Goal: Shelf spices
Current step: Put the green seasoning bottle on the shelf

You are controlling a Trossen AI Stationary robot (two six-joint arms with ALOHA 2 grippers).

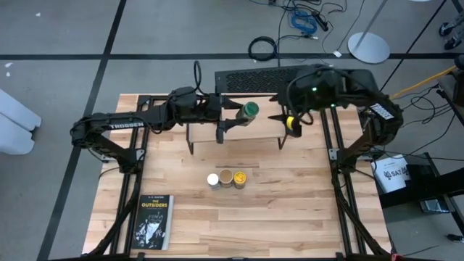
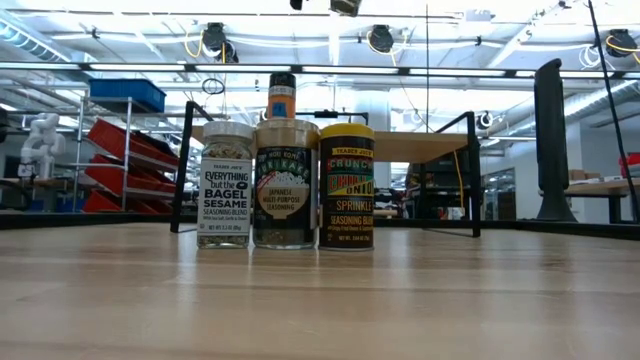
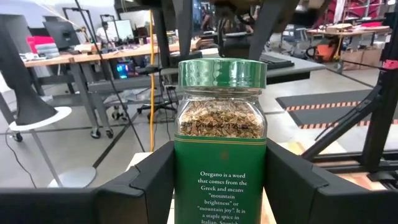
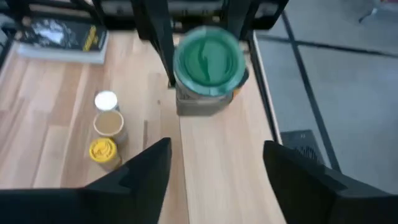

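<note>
The green-lidded spice jar (image 1: 249, 111) stands upright in my left gripper (image 3: 221, 186), over the far part of the shelf (image 4: 211, 162), a light plank on black wire legs. My right gripper (image 4: 214, 149) hovers open above the plank's right end (image 1: 284, 118), touching nothing. The white-lidded jar (image 1: 212, 179), tan-lidded jar (image 1: 226, 177) and yellow-lidded jar (image 1: 239, 177) stand in a row on the table, nearer than the shelf. The black-lidded orange jar (image 2: 281, 95) shows behind them at shelf height; its base is hidden. My left gripper pinches the green-lidded jar by its labelled lower body (image 3: 186, 180) between its two fingers (image 3: 152, 177). The fingers come level from the table's left. The jar is upright, lid on top; whether its base touches the plank cannot be told.
A book (image 1: 154, 221) lies at the table's near left corner. A black perforated panel (image 1: 290, 75) lies along the far edge behind the shelf. Black rails (image 1: 333, 167) run along both table sides. Bare wood stretches between the jar row and the near edge.
</note>
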